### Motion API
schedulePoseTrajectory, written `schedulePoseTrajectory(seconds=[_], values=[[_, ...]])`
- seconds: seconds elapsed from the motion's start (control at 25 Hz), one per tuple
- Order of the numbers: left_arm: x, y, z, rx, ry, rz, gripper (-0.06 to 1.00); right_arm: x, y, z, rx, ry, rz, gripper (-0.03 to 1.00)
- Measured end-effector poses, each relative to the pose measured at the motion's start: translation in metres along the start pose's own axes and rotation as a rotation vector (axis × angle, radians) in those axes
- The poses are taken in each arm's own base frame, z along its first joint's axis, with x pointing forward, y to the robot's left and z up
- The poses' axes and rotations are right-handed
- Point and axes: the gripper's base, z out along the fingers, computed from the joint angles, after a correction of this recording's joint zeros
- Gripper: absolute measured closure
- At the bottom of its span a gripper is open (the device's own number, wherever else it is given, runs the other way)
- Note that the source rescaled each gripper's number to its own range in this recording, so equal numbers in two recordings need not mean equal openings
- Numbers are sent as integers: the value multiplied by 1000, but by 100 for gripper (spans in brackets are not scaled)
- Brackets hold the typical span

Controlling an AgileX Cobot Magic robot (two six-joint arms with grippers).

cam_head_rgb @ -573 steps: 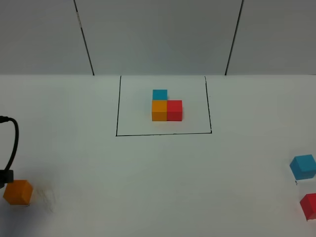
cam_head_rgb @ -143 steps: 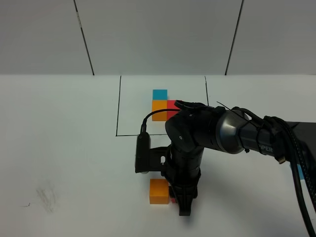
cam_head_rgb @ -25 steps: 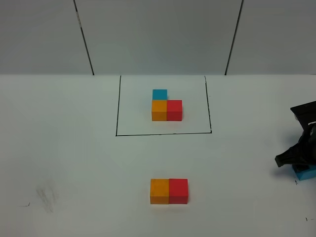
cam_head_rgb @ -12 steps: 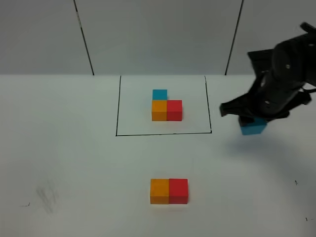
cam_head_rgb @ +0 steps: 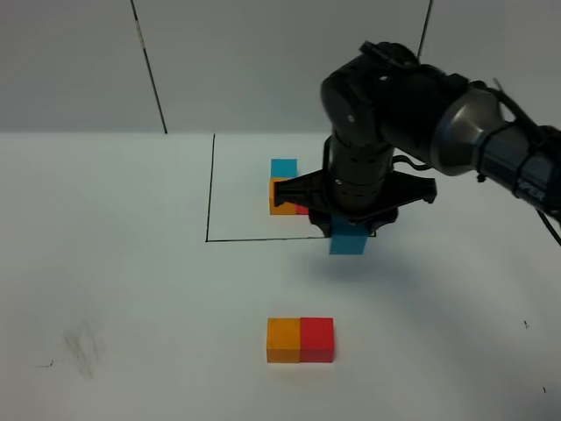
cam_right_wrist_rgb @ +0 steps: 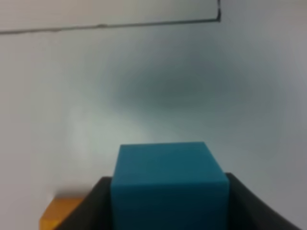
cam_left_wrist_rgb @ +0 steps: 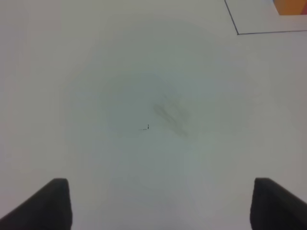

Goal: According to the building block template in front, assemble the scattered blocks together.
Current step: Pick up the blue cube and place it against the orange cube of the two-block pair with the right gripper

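The template (cam_head_rgb: pixel 284 187) is a blue, orange and red cube cluster inside a thin black rectangle at the back; my right arm hides part of its red cube. The loose orange cube (cam_head_rgb: pixel 283 340) and loose red cube (cam_head_rgb: pixel 316 339) sit side by side, touching, at the front. My right gripper (cam_head_rgb: pixel 350 237) is shut on the loose sky-blue cube (cam_head_rgb: pixel 349 239) and holds it in the air over the frame's front line. The right wrist view shows that cube (cam_right_wrist_rgb: pixel 168 189) between the jaws. My left gripper (cam_left_wrist_rgb: pixel 158 203) is open over bare table, out of the high view.
The white table (cam_head_rgb: pixel 131 289) has a faint grey smudge (cam_head_rgb: pixel 81 346) at the front left, also in the left wrist view (cam_left_wrist_rgb: pixel 168 115). A corner of the black frame line (cam_left_wrist_rgb: pixel 237 32) shows there. Grey wall panels stand behind the table.
My right gripper has lifted the sky-blue cube from the table's right edge and carried it left to the middle, in front of the template. The orange and red pair has not moved.
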Motion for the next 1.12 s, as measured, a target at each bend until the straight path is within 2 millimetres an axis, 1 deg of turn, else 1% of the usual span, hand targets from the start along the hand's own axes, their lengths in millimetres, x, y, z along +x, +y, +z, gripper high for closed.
schedulePoseTrajectory(seconds=[0.08, 0.2, 0.28, 0.36, 0.44, 0.64, 0.88, 1.12], values=[[0, 0, 0, 0, 0, 0, 29, 6, 22, -4, -36, -2, -39, 96], [0, 0, 0, 0, 0, 0, 29, 18, 48, -3, -73, 7, -91, 96], [0, 0, 0, 0, 0, 0, 29, 26, 61, 3, -78, 22, -95, 96], [0, 0, 0, 0, 0, 0, 29, 32, 68, 8, -73, 39, -88, 96], [0, 0, 0, 0, 0, 0, 29, 35, 71, 14, -59, 46, -87, 96], [0, 0, 0, 0, 0, 0, 29, 32, 71, 27, -12, 14, -46, 96], [0, 0, 0, 0, 0, 0, 29, 32, 74, 56, 32, 12, -46, 96], [0, 0, 0, 0, 0, 0, 29, 32, 74, 65, 53, 1, -14, 96]])
